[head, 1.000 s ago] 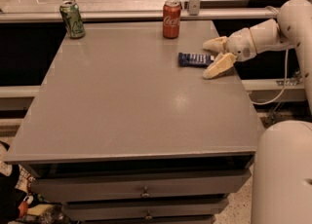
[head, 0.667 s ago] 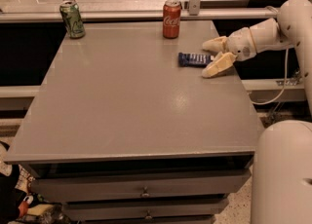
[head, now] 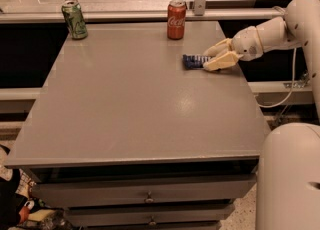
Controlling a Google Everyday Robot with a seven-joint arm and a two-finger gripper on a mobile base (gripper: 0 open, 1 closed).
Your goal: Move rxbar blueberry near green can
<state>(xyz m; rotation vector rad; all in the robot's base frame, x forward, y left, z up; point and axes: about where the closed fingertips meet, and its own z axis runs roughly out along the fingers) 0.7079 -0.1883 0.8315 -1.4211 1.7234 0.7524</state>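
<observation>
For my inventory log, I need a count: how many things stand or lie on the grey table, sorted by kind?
Cans: 2 (green can, red Coca-Cola can)
Snack bars: 1 (rxbar blueberry)
Total: 3 on the table
Not counted: the gripper, which is at the bar's right end, near the table's right edge.

Arm stretched in from right, gripper [head: 205, 60] low, jaws shut

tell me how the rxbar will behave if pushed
The rxbar lies flat, so it likely slides, not rolls. Thin, small, probably light; the glossy table may let it twist. The gripper sits at its end by the table's edge.
</observation>
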